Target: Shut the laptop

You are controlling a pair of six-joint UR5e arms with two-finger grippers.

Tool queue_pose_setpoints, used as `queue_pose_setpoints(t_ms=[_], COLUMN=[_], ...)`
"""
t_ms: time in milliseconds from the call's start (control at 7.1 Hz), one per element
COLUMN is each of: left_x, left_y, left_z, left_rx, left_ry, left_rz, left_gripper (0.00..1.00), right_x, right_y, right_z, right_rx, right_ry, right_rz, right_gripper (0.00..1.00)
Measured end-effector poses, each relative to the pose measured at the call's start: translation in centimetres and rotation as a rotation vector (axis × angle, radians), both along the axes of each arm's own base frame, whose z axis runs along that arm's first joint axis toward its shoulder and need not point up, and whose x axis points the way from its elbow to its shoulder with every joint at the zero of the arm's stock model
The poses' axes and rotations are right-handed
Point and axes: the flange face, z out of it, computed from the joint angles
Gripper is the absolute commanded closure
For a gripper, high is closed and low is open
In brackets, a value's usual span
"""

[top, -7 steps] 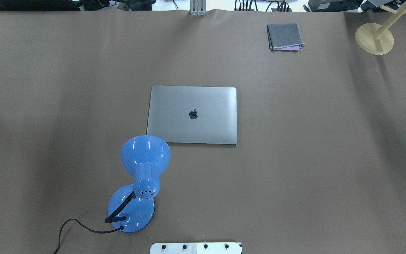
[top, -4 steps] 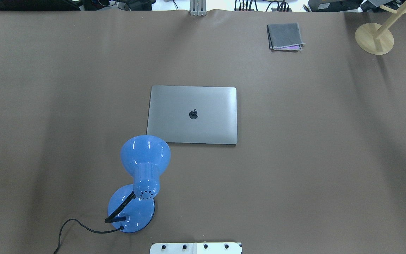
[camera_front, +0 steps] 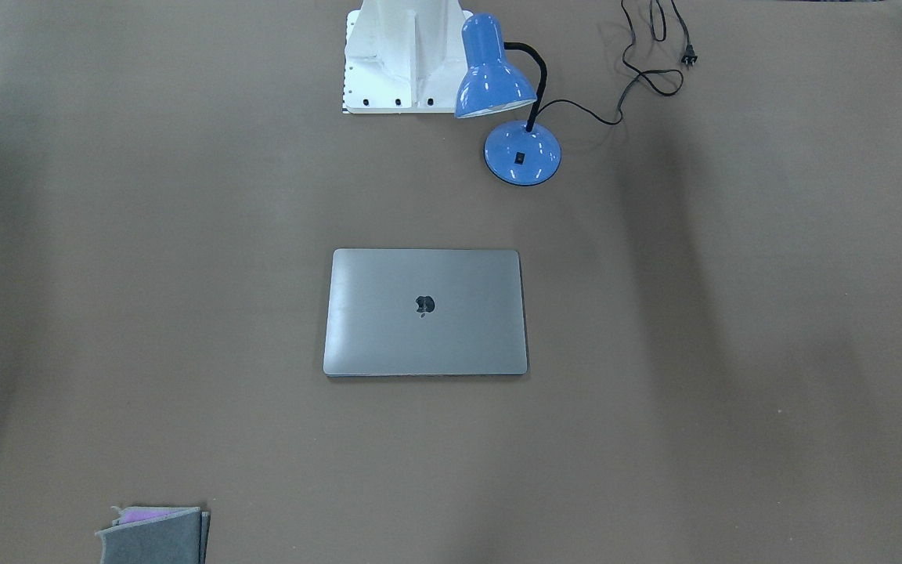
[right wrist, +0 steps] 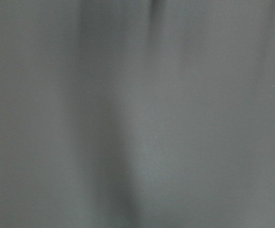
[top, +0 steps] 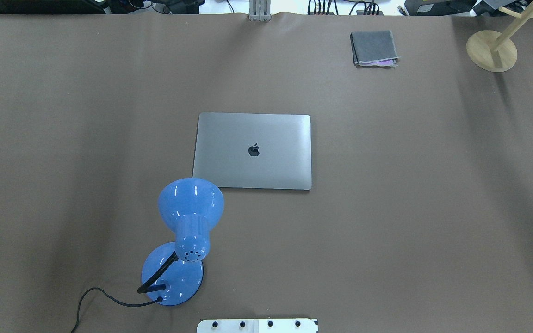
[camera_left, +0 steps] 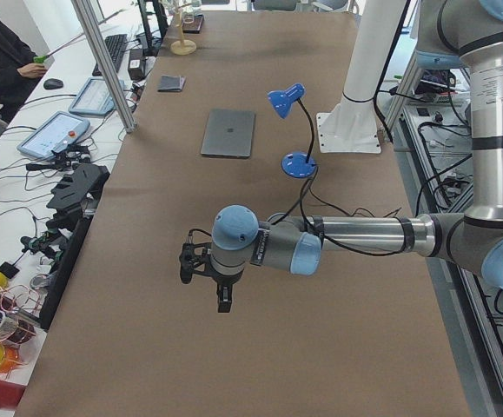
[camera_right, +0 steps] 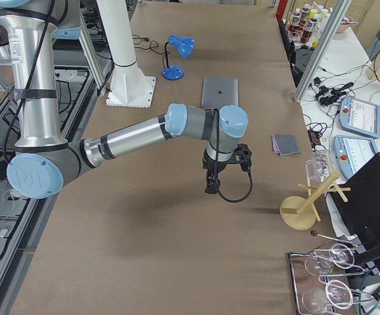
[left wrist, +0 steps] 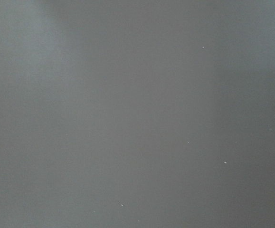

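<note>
The laptop (top: pixel 252 151) lies flat and closed in the middle of the surface (top: pixel 410 208), lid down with the dark logo facing up, and neither arm touches it. The left gripper (camera_left: pixel 223 300) shows only in the view from the left end of the surface, where it hangs above the brown covering and points down. From that angle I cannot tell whether it is open or closed. In that view the laptop (camera_left: pixel 228 133) sits far off at 12 o'clock from it. The right gripper (camera_right: pixel 211 187) shows only in the view from the right end, also pointing down over bare surface, and its state cannot be told either. There the laptop (camera_right: pixel 220 92) is at 12 o'clock from it, a folded grey cloth (camera_right: pixel 285 144) at 2 o'clock and a wooden stand (camera_right: pixel 304 203) at 4 o'clock. Both wrist cameras give only a blurred grey-brown field. In the overhead view a blue desk lamp (top: pixel 188 222) stands at 7 o'clock from the laptop, and its shade overlaps the laptop's near left corner in that view. The cloth (top: pixel 374 47) lies well apart at 1 o'clock, and the stand's round base (top: pixel 491 50) is at 2 o'clock, near the far right corner. The lamp's black cord (camera_front: pixel 647 70) trails loose on the surface, its plug lying free.
</note>
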Motion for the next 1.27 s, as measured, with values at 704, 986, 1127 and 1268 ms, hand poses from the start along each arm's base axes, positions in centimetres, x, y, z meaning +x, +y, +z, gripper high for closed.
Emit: queue_pose_setpoints(t_ms=[704, 986, 1127, 1268], left_x=[-0.4, -0.4, -0.4, -0.4], left_y=[-2.6, -2.2, -2.1, -2.0], left_z=[-1.0, -0.3, -0.1, -0.1], left_rx=[-0.060, -0.073, -0.075, -0.076], left_ry=[-0.051, -0.052, -0.052, -0.052], left_rz=[0.044, 0.045, 0.045, 0.045], left_gripper=[0.02, 0.02, 0.02, 0.02], right_x=[2.3, 2.6, 2.8, 2.9], right_y=[-2.6, -2.3, -2.1, -2.0], right_z=[2.6, 3.5, 4.6, 5.7], right_rx=[-0.079, -0.079, -0.051, -0.013], right_ry=[-0.017, -0.002, 0.016, 0.030], right_rz=[0.070, 0.067, 0.064, 0.065], right_gripper=[0.00, 0.00, 0.00, 0.00])
